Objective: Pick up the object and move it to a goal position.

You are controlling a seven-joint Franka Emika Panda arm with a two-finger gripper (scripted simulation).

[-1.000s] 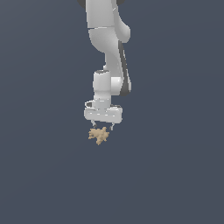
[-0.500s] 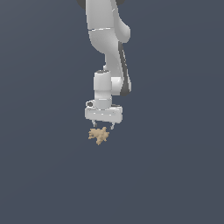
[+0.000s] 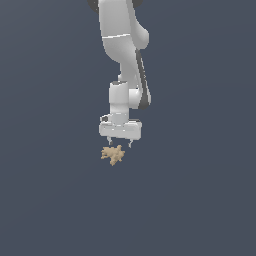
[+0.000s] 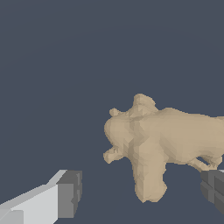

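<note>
While the white two-fingered gripper [image 3: 120,144] hangs spread wide and holding nothing, the small tan lobed lump [image 3: 113,154] lies just beneath its fingertips on the plain dark grey floor [image 3: 200,200]. From the wrist camera, the lump [image 4: 157,140] lies above the line of the grey pads [image 4: 69,193] and runs off the right edge, with only one lobe reaching down between them.

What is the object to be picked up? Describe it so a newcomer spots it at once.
Follow the white robot arm down to its gripper, whose fingers are spread open. Just below them, on the dark grey floor, lies the object: a small tan lump with stubby lobes and a star-like outline. It is the only loose thing in view, and the only tan one.
</note>
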